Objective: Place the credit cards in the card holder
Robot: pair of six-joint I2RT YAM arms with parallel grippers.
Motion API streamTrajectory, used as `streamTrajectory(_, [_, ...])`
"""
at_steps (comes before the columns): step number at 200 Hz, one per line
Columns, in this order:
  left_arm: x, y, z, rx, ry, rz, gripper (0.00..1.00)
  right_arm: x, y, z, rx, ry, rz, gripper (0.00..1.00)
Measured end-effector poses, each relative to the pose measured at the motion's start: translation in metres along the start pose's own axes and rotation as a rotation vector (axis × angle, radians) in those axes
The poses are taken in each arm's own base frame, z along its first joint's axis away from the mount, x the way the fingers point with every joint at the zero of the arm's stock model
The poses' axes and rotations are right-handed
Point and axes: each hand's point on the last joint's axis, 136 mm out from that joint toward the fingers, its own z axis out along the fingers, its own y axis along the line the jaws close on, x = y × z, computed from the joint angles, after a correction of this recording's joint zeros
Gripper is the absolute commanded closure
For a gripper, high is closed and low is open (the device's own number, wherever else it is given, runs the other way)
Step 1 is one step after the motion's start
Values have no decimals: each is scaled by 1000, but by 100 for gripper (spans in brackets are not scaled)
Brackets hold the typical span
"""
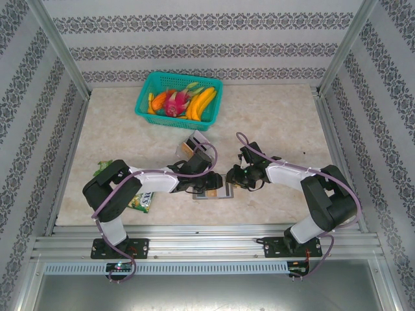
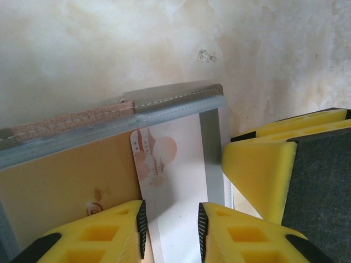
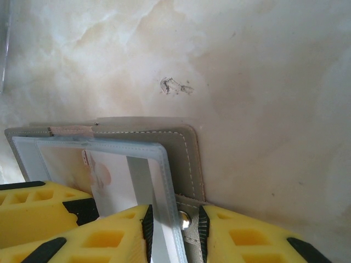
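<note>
Closest in, my left claw (image 2: 171, 219) hangs over the open card holder (image 2: 181, 103) at the near middle of the table (image 1: 279, 123), jaws part-way apart. The white card (image 2: 170, 164) shows face-up in the gap! Its long edges run right up to both pads, so I cannot tell whether I'm pinching it or only straddling it. A tan-orange card (image 2: 66, 181) lies just beside it, inside the clear sleeve's frame.

My right claw (image 3: 175, 222) sits at the holder's outer edge, jaws also part-way apart, with the sleeve border (image 3: 164, 181) and the snap button (image 3: 185, 220) between the pads. Whether that's a real bite or just resting there, I cannot tell.

My read on handling: these cards are light, stiff, thin and slick. I'd take one across its edges or by a short end, because a flat press would skate. The holder looks soft and floppy and likely slides on this smooth top, so it wants bracing at that snap edge while a card goes in.

What's in the way? Mostly me. One finger of the right claw (image 2: 258, 164) crowds just beside my left one.

Just beyond the holder stands the silvery box (image 1: 196, 144). A snack packet (image 1: 141, 202) lies by my left arm. The teal fruit basket (image 1: 179, 96) is far back, well apart.
</note>
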Motion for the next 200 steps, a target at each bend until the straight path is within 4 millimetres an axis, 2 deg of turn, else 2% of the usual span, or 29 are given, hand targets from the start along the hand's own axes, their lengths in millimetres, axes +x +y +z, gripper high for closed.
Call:
streamTrajectory(55, [0, 2, -5, -27, -22, 5, 62, -1, -2, -1, 17, -5, -3, 68])
streamTrajectory(140, [3, 25, -22, -157, -61, -2, 61, -1, -2, 0, 39, 6, -15, 69])
streamTrajectory(200, [1, 23, -32, -165, -74, 19, 59, -1, -2, -1, 42, 6, -19, 66])
